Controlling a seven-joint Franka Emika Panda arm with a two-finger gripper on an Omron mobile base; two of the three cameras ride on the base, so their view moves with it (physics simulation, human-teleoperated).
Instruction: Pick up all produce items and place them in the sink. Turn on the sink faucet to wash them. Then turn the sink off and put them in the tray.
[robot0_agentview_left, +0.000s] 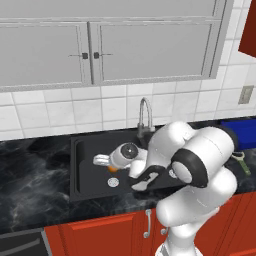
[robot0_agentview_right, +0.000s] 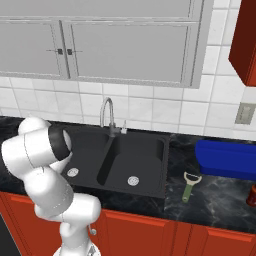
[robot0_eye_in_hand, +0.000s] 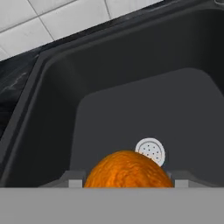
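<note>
Overhead, grey cabinets (robot0_agentview_left: 100, 45); blk sink (robot0_agentview_right: 150, 165).

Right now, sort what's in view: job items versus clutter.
Job: orange fruit between the gripper fingers, black sink, faucet, blue tray.
Lying about: green-handled peeler, wall cabinets, wall outlet.

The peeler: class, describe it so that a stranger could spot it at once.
Start at the black double sink in the dark marble counter. Right of it, before the blue tray, lies the peeler: the counter's one slim, green-handled tool.
</note>
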